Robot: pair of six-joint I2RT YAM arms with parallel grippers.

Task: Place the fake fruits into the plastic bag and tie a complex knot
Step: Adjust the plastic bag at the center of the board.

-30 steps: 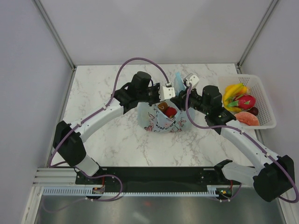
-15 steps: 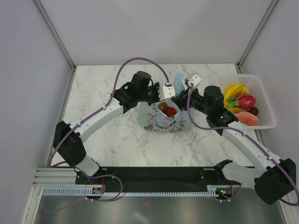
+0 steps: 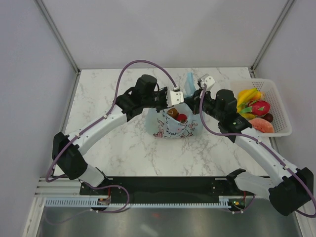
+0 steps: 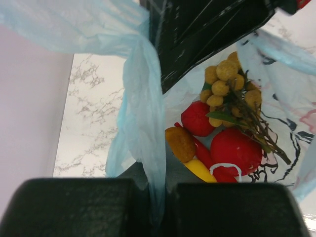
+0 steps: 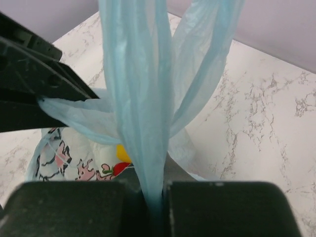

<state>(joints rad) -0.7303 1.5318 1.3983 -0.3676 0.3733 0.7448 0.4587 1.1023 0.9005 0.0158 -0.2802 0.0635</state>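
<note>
The light-blue plastic bag (image 3: 173,126) with pink doodles stands mid-table. Inside it I see a tan round cluster (image 4: 227,84), red fruits (image 4: 236,150), a brown piece (image 4: 180,143) and a yellow one (image 4: 200,169). My left gripper (image 3: 174,97) is shut on one bag handle (image 4: 143,123), held above the bag's left rim. My right gripper (image 3: 196,95) is shut on the other handle (image 5: 140,98), above the right rim. The handle tip (image 3: 189,84) sticks up between them. More fake fruits, bananas (image 3: 247,96), dragon fruit (image 3: 259,106), an orange-red slice (image 3: 261,126), lie in the basket.
A white mesh basket (image 3: 280,111) stands at the right edge of the marble table (image 3: 108,133). Grey walls enclose the table on three sides. A black rail (image 3: 163,185) runs along the near edge.
Both grippers have lifted slightly and shifted back with the handles, and the bag has pulled up and narrowed. The left arm's elbow has swung outward to the left.
</note>
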